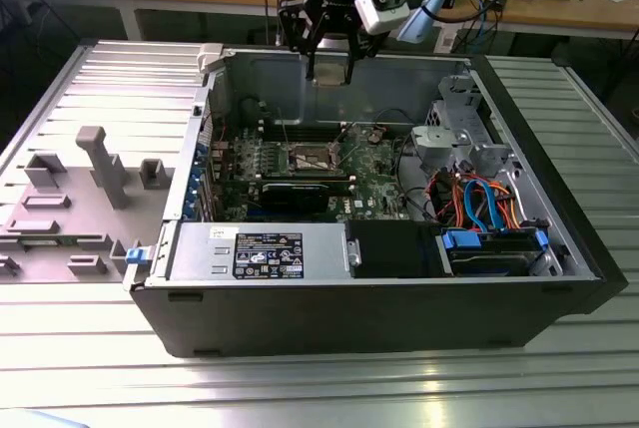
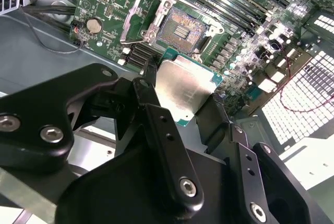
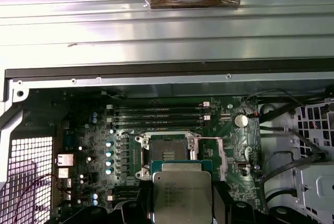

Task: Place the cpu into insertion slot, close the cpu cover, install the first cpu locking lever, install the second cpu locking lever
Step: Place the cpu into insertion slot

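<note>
1. Ribbed metal table (image 1: 300,388), open computer case (image 1: 349,318); upper centre of the exterior view, the gripper (image 1: 329,73) pinches the cpu (image 2: 182,91).
2. Insertion slot (image 2: 180,25), upper centre of the second wrist view, lies empty; cpu cover (image 2: 130,19) stands open, so no step looks finished.

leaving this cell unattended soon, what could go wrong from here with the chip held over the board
1. The gripper holds the cpu only by two opposite edges; a slip could drop it onto the board.
2. The insertion slot lies open with its contacts bare; a tilted or offset set-down might bend them.
3. The raised cpu cover stands beside the slot, so a drifting descent could catch it.
</note>
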